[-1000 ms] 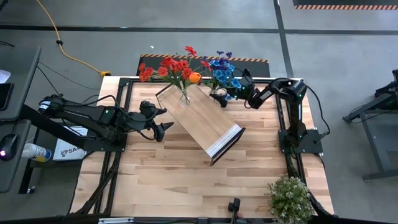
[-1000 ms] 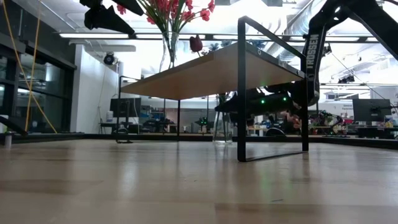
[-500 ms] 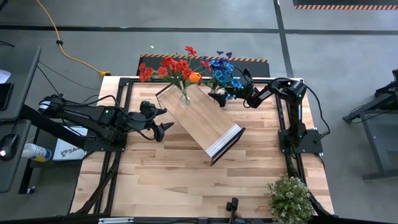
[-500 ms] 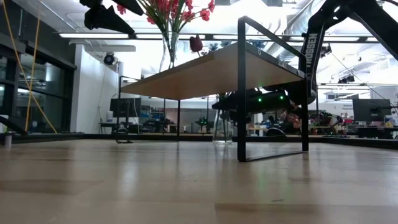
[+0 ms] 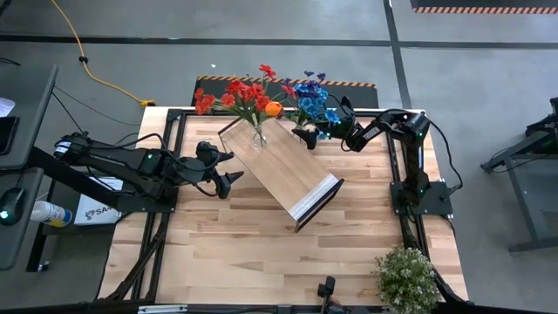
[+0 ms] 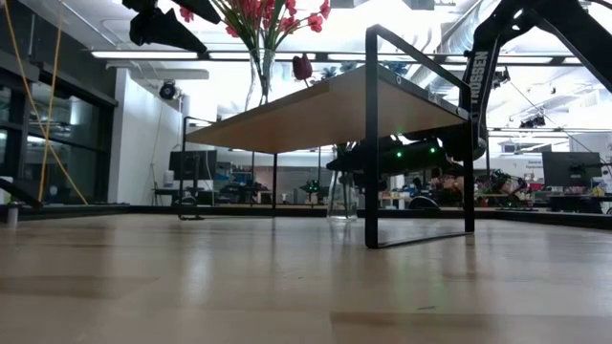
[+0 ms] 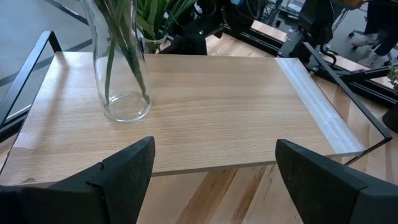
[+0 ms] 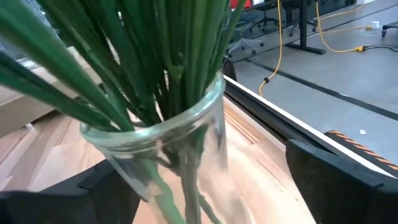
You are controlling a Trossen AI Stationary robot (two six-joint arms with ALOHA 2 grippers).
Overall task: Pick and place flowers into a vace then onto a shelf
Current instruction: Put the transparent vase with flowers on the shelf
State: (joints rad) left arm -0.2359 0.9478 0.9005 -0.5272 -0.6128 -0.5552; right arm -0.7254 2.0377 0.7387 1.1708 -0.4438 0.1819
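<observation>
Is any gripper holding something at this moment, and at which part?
Nothing is held. The right gripper has open jaws around the glass vase of blue flowers, not closed. The left gripper is open beside the shelf.

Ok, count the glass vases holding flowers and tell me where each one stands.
2. One glass vase with red flowers stands on the shelf at its far end. The second vase, with blue flowers, stands on the table beside the shelf, between the open right gripper's fingers.

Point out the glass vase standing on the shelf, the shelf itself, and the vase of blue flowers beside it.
Glass vase on the shelf (image 7: 122,93), left wrist view, on its clear lower body.
Shelf (image 5: 288,166), high view, on the bare wooden board.
Vase of blue flowers (image 8: 180,149), right wrist view, on its glass wall.
</observation>
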